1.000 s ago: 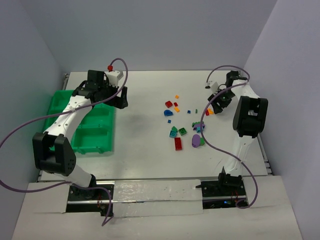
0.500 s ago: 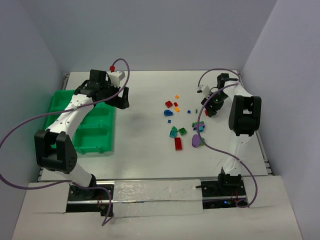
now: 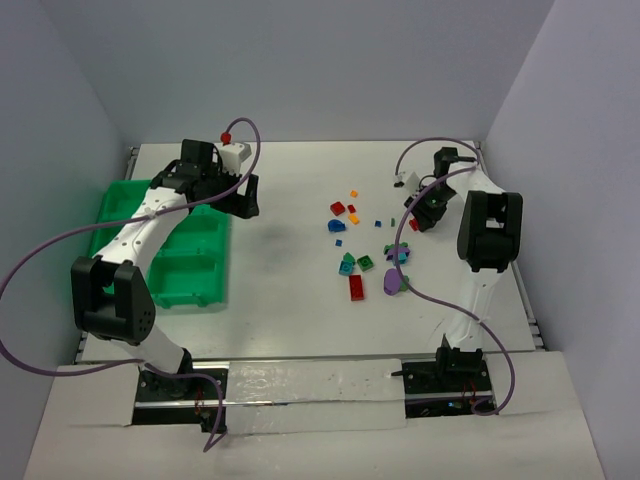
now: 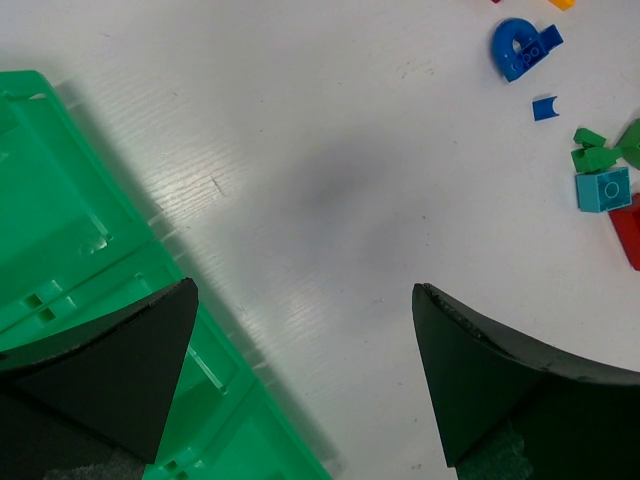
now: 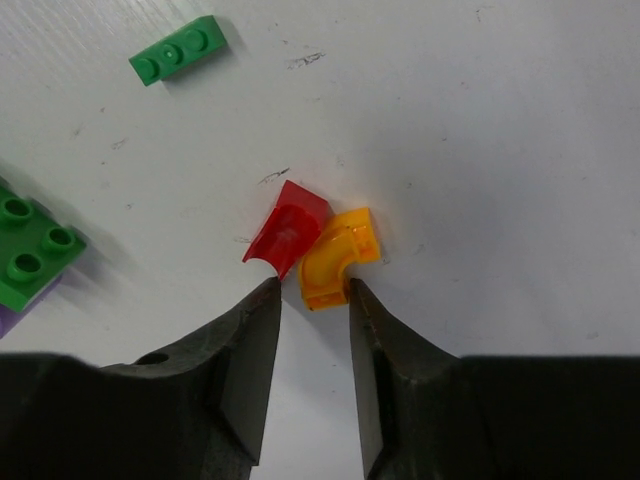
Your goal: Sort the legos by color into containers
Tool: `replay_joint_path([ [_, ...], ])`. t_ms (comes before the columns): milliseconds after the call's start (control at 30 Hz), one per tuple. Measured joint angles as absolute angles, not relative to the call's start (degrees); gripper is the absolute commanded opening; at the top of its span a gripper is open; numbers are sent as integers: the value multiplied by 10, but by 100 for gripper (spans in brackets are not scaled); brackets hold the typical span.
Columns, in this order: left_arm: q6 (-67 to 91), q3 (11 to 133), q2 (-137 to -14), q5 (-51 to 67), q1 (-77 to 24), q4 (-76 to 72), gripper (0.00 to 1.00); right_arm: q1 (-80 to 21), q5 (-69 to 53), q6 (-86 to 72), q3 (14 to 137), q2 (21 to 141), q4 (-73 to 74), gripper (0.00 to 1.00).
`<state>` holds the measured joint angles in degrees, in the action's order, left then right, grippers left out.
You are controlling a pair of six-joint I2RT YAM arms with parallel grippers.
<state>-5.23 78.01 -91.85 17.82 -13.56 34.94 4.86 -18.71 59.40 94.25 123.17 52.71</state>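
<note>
- While the right arm [image 3: 487, 235] bends low over the far right of the white table [image 3: 285, 285], the right gripper [image 5: 308, 292] hangs with its jaws a narrow gap apart. The tips stand either side of the near end of an orange curved lego [image 5: 340, 255].
- One fingertip looks to touch the orange piece and the other stands just clear of it, so nothing is clamped.
- A red curved lego [image 5: 288, 232] lies flat on the table, touching the orange one on its left in the wrist view.
- A green three-stud plate [image 5: 178, 50] lies apart from the pair, toward the upper left of that view.
- A green four-stud brick [image 5: 30, 250] shows at the left edge, with a sliver of purple under it.
- Across the table, the left gripper [image 4: 304, 290] hangs spread wide and empty over bare tabletop, just beside the right edge of the green tray [image 3: 190, 298].
- The tray sits at the left side of the table, its shallow compartments marked off by raised dividers.
- The other legos lie loose on the table right of centre, well apart from the tray.
- Among them are a blue arch [image 4: 515, 48], a teal brick [image 4: 604, 188], a red brick [image 3: 357, 287] and a purple piece [image 3: 392, 283].
</note>
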Motion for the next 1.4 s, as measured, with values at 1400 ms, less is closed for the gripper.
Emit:
replay_joint_path([
  [1400, 160, 782, -930, 378, -140, 249, 79, -93, -281, 513, 906, 1019, 550, 18],
])
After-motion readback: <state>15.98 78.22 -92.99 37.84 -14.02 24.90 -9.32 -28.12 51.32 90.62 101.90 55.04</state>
